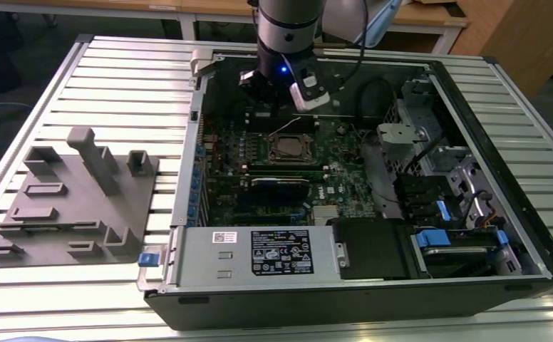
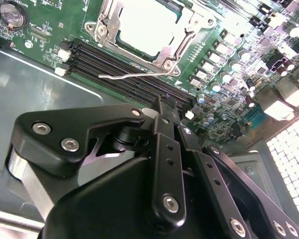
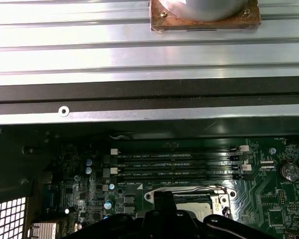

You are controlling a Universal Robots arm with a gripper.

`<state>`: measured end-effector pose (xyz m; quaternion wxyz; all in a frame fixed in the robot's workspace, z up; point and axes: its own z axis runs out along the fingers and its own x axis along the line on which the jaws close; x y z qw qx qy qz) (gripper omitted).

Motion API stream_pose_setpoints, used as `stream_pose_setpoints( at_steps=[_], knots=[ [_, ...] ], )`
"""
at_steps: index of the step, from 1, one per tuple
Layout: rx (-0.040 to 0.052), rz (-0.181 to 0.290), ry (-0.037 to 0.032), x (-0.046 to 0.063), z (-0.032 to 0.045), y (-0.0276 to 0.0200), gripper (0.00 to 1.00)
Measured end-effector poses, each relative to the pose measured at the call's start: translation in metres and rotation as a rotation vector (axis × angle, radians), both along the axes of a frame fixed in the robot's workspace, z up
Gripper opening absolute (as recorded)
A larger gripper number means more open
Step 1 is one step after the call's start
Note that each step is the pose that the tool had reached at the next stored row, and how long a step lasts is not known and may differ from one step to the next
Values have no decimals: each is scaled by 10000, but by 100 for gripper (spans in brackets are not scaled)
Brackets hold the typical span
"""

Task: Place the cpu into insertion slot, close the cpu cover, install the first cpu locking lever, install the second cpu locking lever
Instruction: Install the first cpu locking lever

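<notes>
The small flat silver-grey cpu (image 2: pixel 144 25) is seen seated in the square black-rimmed insertion slot (image 1: pixel 274 148), with the thin square metal cpu cover (image 2: pixel 107 19) laid down around it. The lever stage is therefore judged to be in hand. A thin bent wire locking lever (image 2: pixel 134 75) lies loose beside the socket and would need pressing down under its catch. The black linkage gripper (image 2: pixel 163 108), fingers drawn together and empty, is held nose-down at about 12 o'clock of the socket in the exterior view, apart from the lever.
</notes>
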<state>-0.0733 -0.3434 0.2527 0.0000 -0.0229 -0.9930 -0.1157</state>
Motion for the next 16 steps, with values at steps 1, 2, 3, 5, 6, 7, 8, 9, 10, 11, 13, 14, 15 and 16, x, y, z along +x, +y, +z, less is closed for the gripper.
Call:
stream_pose_setpoints(
  at_steps=[1,2,3,5,6,7,8,9,10,11,13,14,15,16],
  knots=[
    [0,-1,0,6,-1,0,11],
    [-1,-2,0,14,-1,0,11],
    [-1,-1,0,23,-2,0,11],
    [0,-2,0,40,-5,0,11],
    [0,-2,0,48,-5,0,11],
    [-1,-2,0,50,-5,0,11],
    [-1,-3,0,50,-5,0,11],
    [-1,-2,0,52,-5,0,11],
    [-1,-2,1,53,-5,0,11],
    [-1,-2,0,53,-5,0,11],
    [-1,-2,0,53,-6,0,11],
    [2,-2,-1,54,-11,1,11],
    [1,-2,-1,54,-18,1,11],
    [-1,-2,0,53,-26,0,11]
  ],
)
